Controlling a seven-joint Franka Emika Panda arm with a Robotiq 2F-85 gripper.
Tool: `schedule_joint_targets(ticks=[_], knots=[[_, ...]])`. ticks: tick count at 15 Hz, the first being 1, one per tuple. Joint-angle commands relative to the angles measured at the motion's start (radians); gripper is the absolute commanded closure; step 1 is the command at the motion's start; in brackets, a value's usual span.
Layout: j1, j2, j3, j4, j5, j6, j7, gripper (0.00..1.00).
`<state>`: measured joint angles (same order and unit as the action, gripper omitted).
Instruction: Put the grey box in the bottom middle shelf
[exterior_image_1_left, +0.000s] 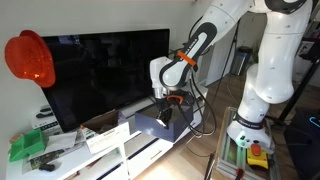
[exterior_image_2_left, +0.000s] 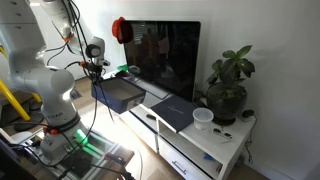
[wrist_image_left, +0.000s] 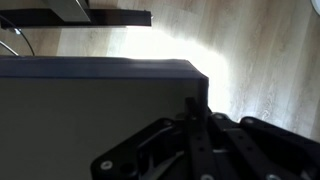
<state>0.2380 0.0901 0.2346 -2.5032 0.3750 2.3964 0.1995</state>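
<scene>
The blue-grey box (exterior_image_1_left: 143, 124) hangs in the air in front of the long white TV bench (exterior_image_1_left: 110, 150); it also shows in an exterior view (exterior_image_2_left: 120, 94). My gripper (exterior_image_1_left: 166, 100) is shut on the box's wall from above and also shows in an exterior view (exterior_image_2_left: 97, 73). In the wrist view the box's blue-grey side (wrist_image_left: 90, 110) fills the left, with the fingers (wrist_image_left: 196, 108) clamped over its rim. The bench's lower compartments are visible in an exterior view; the held box hides part of the bench front.
A large black TV (exterior_image_1_left: 105, 70) stands on the bench, with a red hat (exterior_image_1_left: 30, 58) on its corner. A darker flat box (exterior_image_2_left: 176, 111), a white cup (exterior_image_2_left: 203, 118) and a potted plant (exterior_image_2_left: 228, 88) sit on the bench top. Green items (exterior_image_1_left: 28, 146) lie at one end. The wooden floor (wrist_image_left: 260, 60) lies below.
</scene>
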Motion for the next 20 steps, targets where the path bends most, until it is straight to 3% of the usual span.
schedule_joint_targets(ticks=[1,9,20], knots=[[-0.008,-0.085,0.007,-0.056,0.095,-0.066,-0.011,0.99],[-0.022,-0.019,-0.015,-0.074,0.220,-0.167,-0.097,0.99],[-0.081,0.249,-0.021,0.030,0.164,-0.150,-0.255,0.99]])
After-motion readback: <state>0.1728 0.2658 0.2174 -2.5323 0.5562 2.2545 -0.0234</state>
